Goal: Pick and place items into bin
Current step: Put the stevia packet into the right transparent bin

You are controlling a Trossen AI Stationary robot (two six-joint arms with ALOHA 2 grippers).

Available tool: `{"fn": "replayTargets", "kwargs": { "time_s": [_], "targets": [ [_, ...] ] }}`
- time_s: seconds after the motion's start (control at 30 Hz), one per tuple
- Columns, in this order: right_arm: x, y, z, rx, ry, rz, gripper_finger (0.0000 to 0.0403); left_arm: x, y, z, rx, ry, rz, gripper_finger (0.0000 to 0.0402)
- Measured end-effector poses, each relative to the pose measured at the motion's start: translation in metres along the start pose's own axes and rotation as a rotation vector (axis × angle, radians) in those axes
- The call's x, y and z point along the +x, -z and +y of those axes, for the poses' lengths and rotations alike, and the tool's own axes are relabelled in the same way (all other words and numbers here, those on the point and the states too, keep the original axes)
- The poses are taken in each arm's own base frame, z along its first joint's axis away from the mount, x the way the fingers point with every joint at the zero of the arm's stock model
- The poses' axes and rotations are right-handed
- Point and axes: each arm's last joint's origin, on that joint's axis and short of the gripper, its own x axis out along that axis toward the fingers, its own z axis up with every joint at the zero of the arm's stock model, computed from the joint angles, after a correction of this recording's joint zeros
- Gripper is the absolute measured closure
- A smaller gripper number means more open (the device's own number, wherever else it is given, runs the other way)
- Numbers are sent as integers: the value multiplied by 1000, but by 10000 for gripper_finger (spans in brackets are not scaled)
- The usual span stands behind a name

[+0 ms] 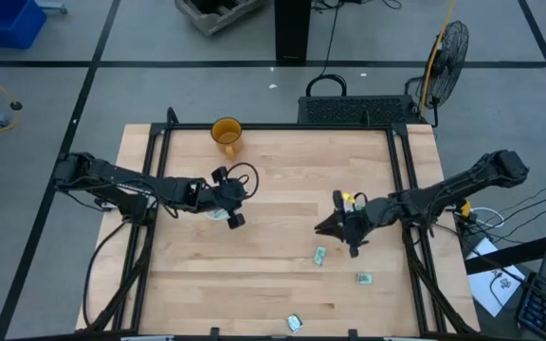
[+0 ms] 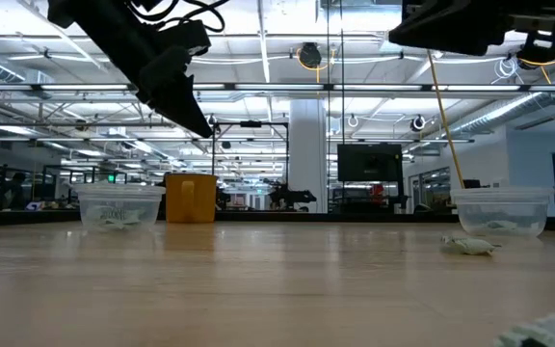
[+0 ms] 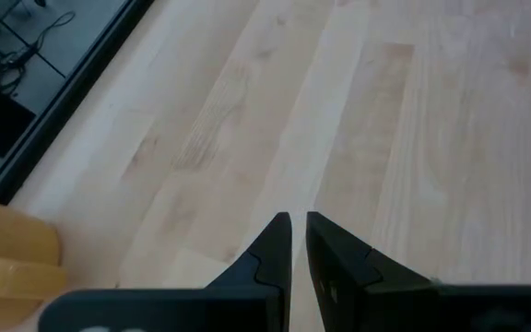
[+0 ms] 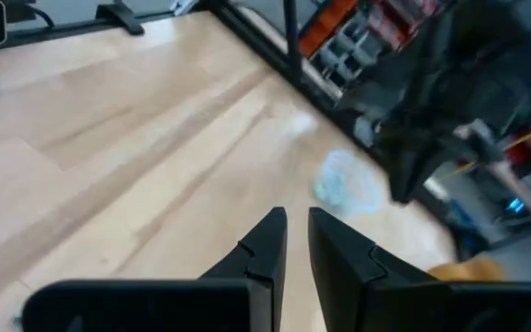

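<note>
Still lying loose: three items [image 1: 319, 255] [image 1: 363, 278] [image 1: 294, 323]. Possibly some sitting in bins [image 2: 118, 205]. Left gripper [image 3: 298, 224], right gripper [image 4: 296, 220] hovering narrow, carrying nothing.

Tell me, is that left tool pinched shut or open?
Shut. In its wrist view the left tool shows two dark fingers nearly touching, nothing between them, above bare wooden table.

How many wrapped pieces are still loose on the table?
3: one below the right gripper, one nearer the right rail, one at the front edge. Others may sit hidden in the clear tubs.
</note>
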Motion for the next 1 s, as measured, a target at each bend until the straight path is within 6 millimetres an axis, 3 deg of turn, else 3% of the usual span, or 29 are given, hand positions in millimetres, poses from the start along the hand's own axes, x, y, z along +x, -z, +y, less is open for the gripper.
{"fn": "replayTargets", "kwargs": {
  "time_s": [0.23,0.4,0.67,0.83,1.0],
  "targets": [
    [20,11,16,203,-201,36,355,0,-1,0,-7,1,-14,357],
    [38,30,32,294,-321,166,323,0,-4,-1,-13,6,-42,357],
    [61,56,54,359,-403,313,264,0,-6,0,-7,5,-56,357],
    [72,73,67,371,-433,411,248,0,-6,1,16,2,-56,357],
    [78,77,69,379,-429,410,247,1,-6,1,29,2,-55,357]
  ]
}}
